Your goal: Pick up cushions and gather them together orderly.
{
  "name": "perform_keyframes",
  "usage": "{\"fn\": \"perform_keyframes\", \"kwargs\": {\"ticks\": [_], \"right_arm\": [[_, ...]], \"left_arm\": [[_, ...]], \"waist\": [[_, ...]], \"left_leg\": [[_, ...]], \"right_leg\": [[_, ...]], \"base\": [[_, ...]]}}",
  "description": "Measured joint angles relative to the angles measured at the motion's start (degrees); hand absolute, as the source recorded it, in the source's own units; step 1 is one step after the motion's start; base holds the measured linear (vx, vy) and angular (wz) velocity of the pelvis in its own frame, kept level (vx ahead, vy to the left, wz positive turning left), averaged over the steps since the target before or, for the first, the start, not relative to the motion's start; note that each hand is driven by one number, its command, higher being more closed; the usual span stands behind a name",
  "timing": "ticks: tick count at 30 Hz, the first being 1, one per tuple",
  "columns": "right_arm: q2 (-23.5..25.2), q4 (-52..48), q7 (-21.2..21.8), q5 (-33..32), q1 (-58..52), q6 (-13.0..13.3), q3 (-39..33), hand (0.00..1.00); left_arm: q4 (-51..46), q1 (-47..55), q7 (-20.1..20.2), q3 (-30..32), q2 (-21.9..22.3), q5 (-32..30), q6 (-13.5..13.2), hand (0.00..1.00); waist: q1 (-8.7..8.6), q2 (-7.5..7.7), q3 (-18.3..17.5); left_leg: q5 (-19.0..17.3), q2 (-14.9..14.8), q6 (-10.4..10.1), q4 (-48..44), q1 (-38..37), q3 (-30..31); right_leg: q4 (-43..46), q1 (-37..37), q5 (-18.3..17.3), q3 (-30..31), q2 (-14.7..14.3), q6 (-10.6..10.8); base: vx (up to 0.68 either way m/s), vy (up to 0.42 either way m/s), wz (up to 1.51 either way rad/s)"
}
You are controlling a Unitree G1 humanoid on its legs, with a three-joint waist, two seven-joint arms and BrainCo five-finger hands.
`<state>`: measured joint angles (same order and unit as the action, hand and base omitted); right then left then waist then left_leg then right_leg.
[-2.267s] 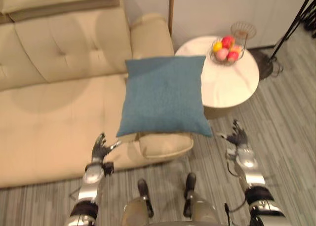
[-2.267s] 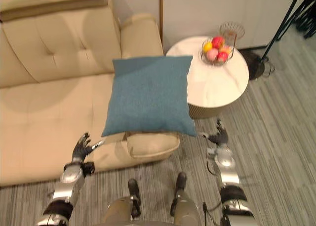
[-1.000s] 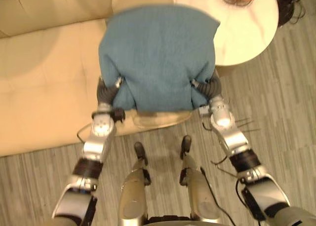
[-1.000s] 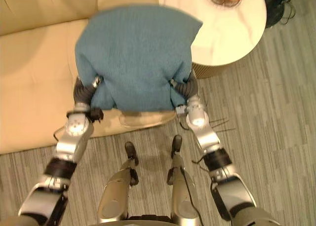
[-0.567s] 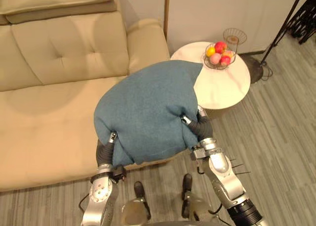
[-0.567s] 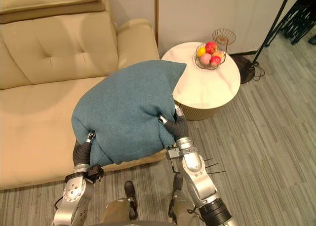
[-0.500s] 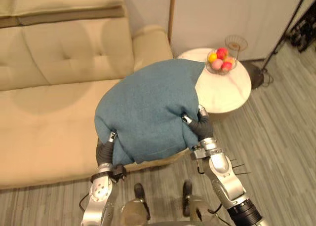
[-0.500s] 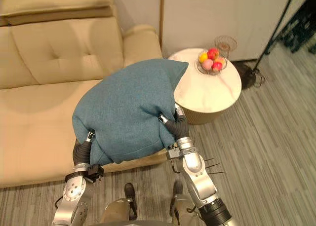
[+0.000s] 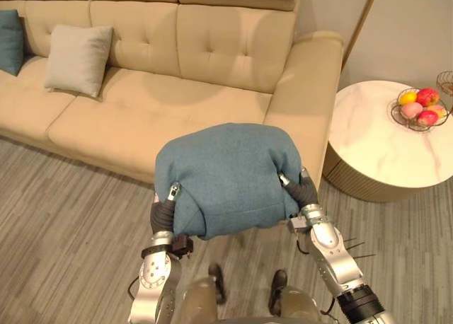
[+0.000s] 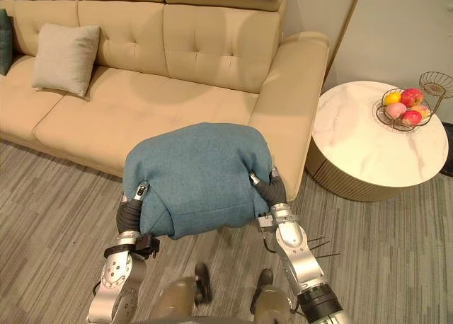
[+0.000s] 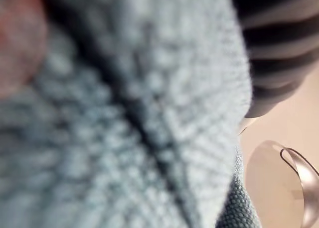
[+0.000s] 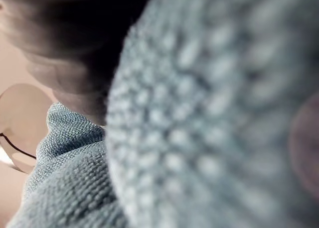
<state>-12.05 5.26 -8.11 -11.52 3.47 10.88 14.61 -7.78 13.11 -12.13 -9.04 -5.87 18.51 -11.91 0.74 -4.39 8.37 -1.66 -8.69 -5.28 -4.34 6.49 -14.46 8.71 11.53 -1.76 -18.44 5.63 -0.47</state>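
At the far left of the sofa (image 9: 163, 97) I see a teal cushion (image 9: 8, 41), cut off by the edge of the view, leaning on the backrest. Near it, not touching, a pale cushion (image 9: 78, 49) leans on the backrest too, with its lower edge on the seat.

Moving right and closer to me, my left hand (image 9: 163, 212) is clamped on the left side of the blue cushion (image 9: 226, 172). Its thumb (image 9: 173, 191) lies over the near face, and the fingers are hidden beneath the cloth. The blue cushion is held up off the striped floor (image 9: 64, 218) between both hands, squeezed into a rounded bundle in front of the sofa's armrest end. Both wrist views have its knit cloth pressed close against them.

My right hand (image 9: 304, 192) grips the cushion's right side the same way, thumb over the top, fingers buried.

Further right stands a round table (image 9: 375, 147), just beside the armrest. A wire basket (image 9: 419, 119) of fruit (image 9: 417, 106) sits at its far right edge.
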Motion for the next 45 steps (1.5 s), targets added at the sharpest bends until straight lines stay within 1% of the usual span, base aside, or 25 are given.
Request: {"fn": "perform_keyframes", "kwargs": {"ticks": [2,5,11,14,16,18,19,20,22,24,25,26,27,29,30,31,32,34,35,36,38,41,43,44,45], "right_arm": [[1.21,-0.04,0.07,0.74,-0.67,-0.04,-0.48,1.0],[2.01,-0.08,0.67,0.85,-1.5,-0.14,-0.37,1.0],[2.08,-0.6,0.73,0.81,-1.48,-0.25,0.02,1.0],[2.14,-0.77,0.78,0.81,-1.5,-0.26,0.24,1.0],[2.17,-0.77,0.84,0.85,-1.58,-0.26,0.58,1.0],[2.2,-0.75,0.89,0.86,-1.61,-0.3,0.62,1.0],[2.24,-0.55,0.93,0.87,-1.68,-0.33,0.69,1.0],[2.35,-0.15,0.99,0.87,-1.74,-0.33,0.75,1.0],[2.2,0.02,1.03,0.85,-1.76,-0.37,0.91,1.0],[2.01,0.05,1.08,0.84,-1.76,-0.4,0.92,1.0],[1.99,0.05,1.08,0.83,-1.79,-0.42,0.92,1.0],[1.85,-0.01,1.08,0.82,-2.83,-0.43,0.8,1.0],[1.66,-0.05,1.09,0.79,-3.19,-0.42,0.6,1.0],[1.43,-0.06,1.14,0.5,-4.82,-0.55,-1.36,1.0],[1.43,-0.05,1.14,0.39,-5.1,-0.59,-1.74,1.0],[1.42,-0.06,1.14,0.32,-5.64,-0.87,-2.14,1.0],[1.41,-0.34,1.14,0.32,-6.09,-1.09,-2.17,1.0],[1.4,-2.48,1.1,0.3,-7.41,-1.29,-2.25,1.0],[1.47,-5.26,1.03,0.31,-8.44,-1.28,-2.51,1.0],[1.47,-6.38,1.03,0.31,-8.68,-1.27,-2.66,1.0],[1.59,-8.9,1.03,0.39,-8.97,-1.0,-3.09,1.0],[1.76,-8.74,1.04,0.61,-9.03,-0.94,-3.09,1.0],[2.22,-7.81,1.33,0.83,-9.04,-0.94,-3.03,1.0],[2.28,-7.24,1.62,0.94,-9.31,-0.94,-2.99,1.0],[2.08,-6.62,2.4,0.91,-10.29,-0.95,-2.98,1.0]], "left_arm": [[1.03,0.48,0.3,-0.02,-0.63,0.02,0.03,1.0],[1.09,2.25,0.94,0.0,-1.32,0.0,0.05,1.0],[1.09,2.33,1.04,0.2,-1.7,-0.02,0.07,1.0],[1.09,2.8,1.04,0.22,-2.22,-0.05,0.21,1.0],[1.05,3.72,1.09,0.2,-2.83,-0.06,0.23,1.0],[1.04,3.98,1.09,0.22,-2.71,-0.07,0.3,1.0],[1.07,4.04,1.09,0.24,-2.75,-0.07,0.34,1.0],[1.06,3.95,1.08,0.23,-3.16,-0.07,0.26,1.0],[1.21,3.15,1.08,0.22,-4.11,-0.07,0.28,1.0],[1.8,2.8,1.08,0.2,-4.19,-0.1,0.29,1.0],[1.83,2.68,1.08,0.21,-4.23,-0.1,0.29,1.0],[2.16,2.42,1.11,-0.23,-4.67,-0.22,0.33,1.0],[2.5,2.16,1.12,-0.38,-4.38,-0.26,0.34,1.0],[3.92,0.3,2.13,-0.94,-2.43,-1.45,0.37,1.0],[3.96,-0.12,2.15,-1.07,-2.3,-1.5,0.38,1.0],[4.12,-0.78,2.22,-1.17,-2.04,-1.5,0.4,1.0],[4.51,-0.76,2.35,-1.16,-1.94,-1.46,0.42,1.0],[6.04,-0.74,2.68,-1.13,-1.71,-1.42,0.42,1.0],[6.33,-0.62,2.7,-1.14,-1.37,-1.4,0.43,1.0],[6.32,-0.63,2.74,-1.13,-1.25,-1.4,0.42,1.0],[6.32,-0.6,3.24,-1.09,-0.79,-1.4,0.42,1.0],[6.3,-0.37,3.37,-0.79,-0.73,-1.42,0.38,1.0],[6.26,0.65,3.53,-0.01,-0.29,-1.44,0.38,1.0],[6.07,1.57,3.57,0.01,0.03,-1.58,0.38,1.0],[5.81,3.76,3.99,-0.03,1.12,-1.75,0.37,1.0]], "waist": [[0.59,1.34,-0.82],[1.1,1.59,-1.19],[1.85,1.65,-1.24],[1.45,2.26,-1.29],[0.63,3.45,-1.96],[0.0,3.6,-1.86],[-0.03,3.37,-1.82],[-0.25,2.77,-1.52],[-0.63,2.63,-1.21],[-2.39,3.09,-1.32],[-2.8,3.57,-1.38],[-3.31,4.79,-1.81],[-3.29,4.42,-1.82],[-3.86,-0.09,-2.16],[-4.01,-0.34,-2.19],[-3.93,-0.39,-2.2],[-3.64,-0.56,-2.11],[-2.92,-0.56,-2.01],[-2.76,-0.51,-2.01],[-2.78,-0.46,-2.03],[-2.48,-0.35,-1.97],[-1.25,-0.3,-1.98],[-1.35,-0.18,-1.92],[-1.31,-0.34,-2.02],[-0.9,-2.21,-3.24]], "left_leg": [[0.28,0.66,0.56,-0.6,1.02,-0.02],[-1.35,1.45,2.23,-3.68,2.08,-0.11],[-5.07,1.67,3.15,-9.04,5.2,-0.12],[-9.1,2.7,3.84,-13.55,5.88,0.45],[-10.13,4.43,4.72,-13.8,5.15,2.26],[-10.47,5.82,5.6,-12.22,2.84,4.35],[-10.13,5.75,6.21,-11.76,2.13,5.07],[-10.69,5.3,6.77,-11.77,1.27,6.23],[-11.92,4.87,6.26,-11.16,-0.42,8.05],[-12.84,4.94,4.46,-9.45,-4.26,9.29],[-13.42,5.13,3.98,-9.56,-5.16,9.52],[-15.49,5.98,2.29,-9.51,-8.5,9.9],[-16.19,5.75,1.89,-9.47,-9.27,10.08],[-17.55,1.54,-1.8,-14.48,-8.54,9.8],[-17.16,0.82,-2.98,-17.19,-7.48,9.58],[-15.49,-0.93,-5.73,-24.0,-5.12,8.95],[-11.5,-3.44,-6.2,-32.66,-3.23,7.3],[-7.44,-6.44,-4.77,-43.63,-0.04,5.0],[-9.57,-8.27,-1.83,-49.39,2.97,2.71],[-10.3,-8.62,-0.6,-50.35,4.08,1.5],[-13.55,-8.96,4.21,-46.22,7.38,-2.09],[-13.36,-8.0,3.73,-34.69,8.8,2.17],[-12.05,-6.08,1.62,-24.46,8.49,7.96],[-10.37,-5.68,-0.29,-19.73,7.32,10.24],[-5.42,-6.25,-1.06,-15.4,4.17,11.26]], "right_leg": [[-3.19,-0.8,3.2,-0.11,0.16,0.18],[-6.1,-2.4,5.61,-0.04,0.56,1.05],[-6.46,-1.81,5.57,0.22,1.57,2.07],[4.84,1.14,-1.22,0.54,4.68,3.24],[11.28,2.27,-3.34,1.29,6.85,3.58],[23.97,7.25,-1.92,3.46,9.4,1.27],[27.29,9.38,-3.15,4.19,9.44,0.67],[27.41,10.42,-5.29,4.8,8.17,1.2],[19.87,11.7,-5.43,6.27,4.54,1.2],[3.68,11.62,0.79,6.03,1.57,2.23],[0.72,11.61,2.59,5.99,1.29,2.33],[-0.29,9.65,6.13,5.49,1.17,-0.15],[-0.21,9.41,9.13,5.94,0.77,-1.35],[5.94,10.26,5.59,4.13,-1.8,-2.55],[6.7,10.19,4.69,3.88,-2.25,-3.06],[7.34,9.3,3.55,3.97,-3.68,-4.21],[6.65,6.75,2.48,4.62,-6.01,-5.5],[4.08,2.59,1.56,7.34,-8.32,-6.1],[1.99,0.02,1.47,9.83,-9.42,-6.14],[1.2,-0.78,1.45,10.85,-9.56,-6.16],[-1.33,-4.29,1.44,16.41,-9.54,-6.12],[-1.95,-6.85,1.27,22.35,-9.22,-5.85],[-1.79,-7.88,1.12,25.34,-8.62,-5.5],[-1.66,-8.18,0.52,25.99,-8.4,-3.73],[-1.84,-7.99,-0.3,28.06,-9.28,-0.72]], "base": [[-0.08,0.103,0.13],[-0.06,0.112,0.0],[-0.04,0.094,-0.04],[0.02,0.119,0.08],[0.11,0.065,0.46],[0.18,0.088,0.46],[0.21,0.084,0.28],[0.23,0.014,0.38],[0.28,-0.047,0.49],[0.38,-0.117,0.55],[0.45,-0.164,0.45],[0.49,-0.182,0.25],[0.42,-0.157,0.14],[0.49,-0.156,0.06],[0.57,-0.185,-0.03],[0.58,-0.207,-0.43],[0.49,-0.177,-0.6],[0.42,-0.091,-0.87],[0.38,-0.053,-0.9],[0.41,-0.013,-0.92],[0.33,0.056,-1.02],[0.23,0.153,-1.32],[0.18,0.271,-1.23],[0.18,0.382,-1.54],[0.15,0.349,-1.52]]}}
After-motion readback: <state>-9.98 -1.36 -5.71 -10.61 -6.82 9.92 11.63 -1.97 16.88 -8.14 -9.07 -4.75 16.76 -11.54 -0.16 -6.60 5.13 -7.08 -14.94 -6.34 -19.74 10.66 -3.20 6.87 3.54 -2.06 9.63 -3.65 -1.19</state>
